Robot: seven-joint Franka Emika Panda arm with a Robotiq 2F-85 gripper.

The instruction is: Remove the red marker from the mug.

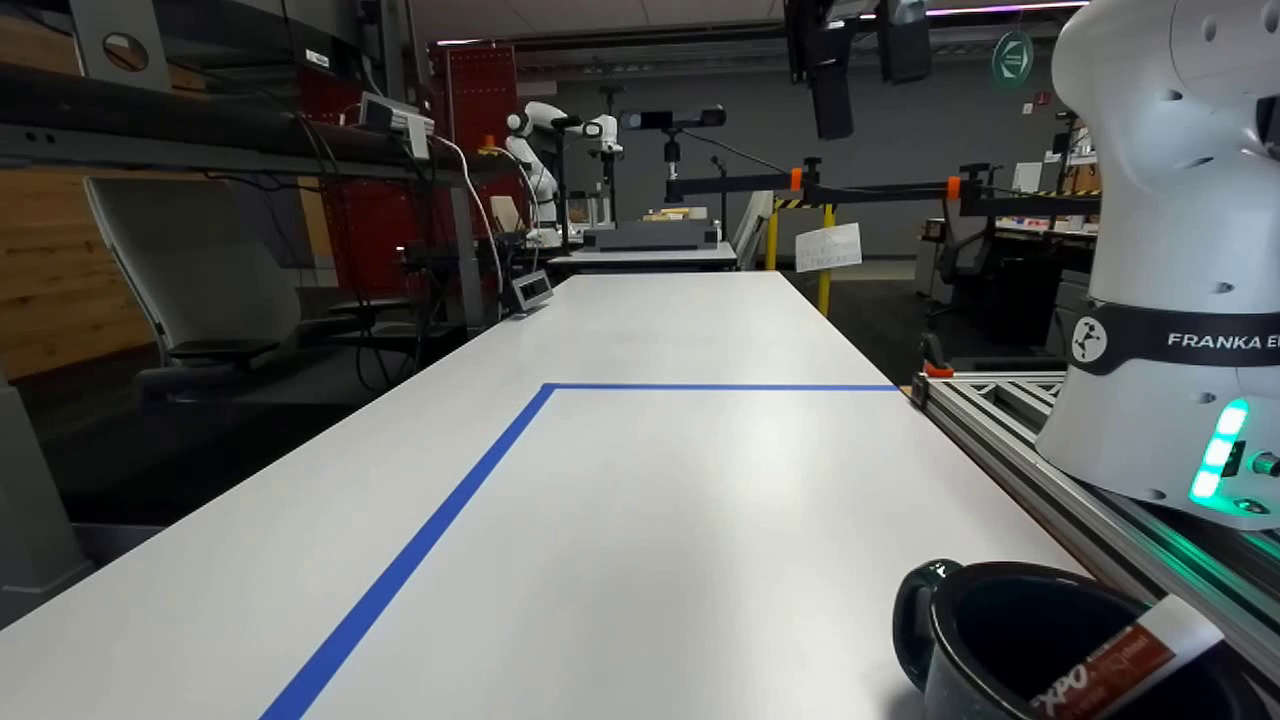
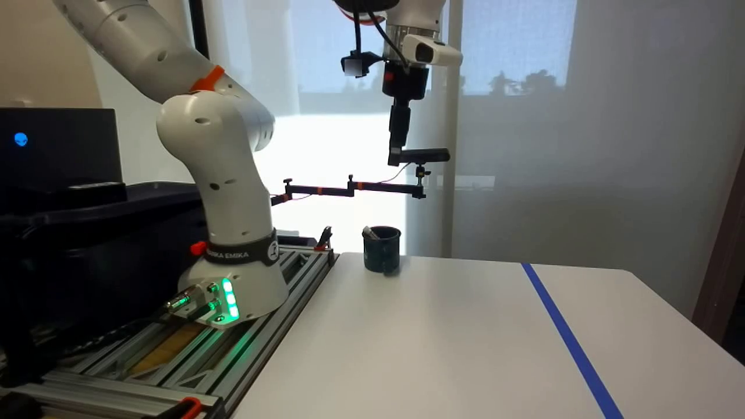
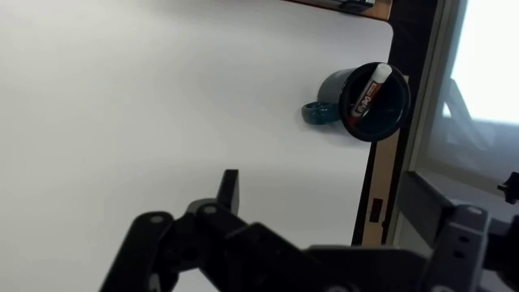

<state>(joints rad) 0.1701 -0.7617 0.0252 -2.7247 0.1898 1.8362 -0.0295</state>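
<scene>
White robot arm (image 1: 1190, 220), in an exterior view: band (image 1: 1180, 338) reads "FRANKA E", then cut off. The marker (image 1: 1130, 655) leans inside the mug (image 1: 1010, 615), red label (image 1: 1105, 675) legible as "XPO". In an exterior view: band shows "EMIKA"; laptop (image 2: 58, 151) bears a blue alien-head logo (image 2: 21, 139); mug stands upright on the table (image 2: 442, 337). Wrist view: label reads "EXPO"; the gripper (image 3: 320, 180) has its fingers (image 3: 230, 190) spread, clear of the mug.

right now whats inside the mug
A red marker slants inside the mug, its white end at the rim, red end lower. The red marker covers whatever lies directly beneath it; the dark bottom is hard to make out.
</scene>
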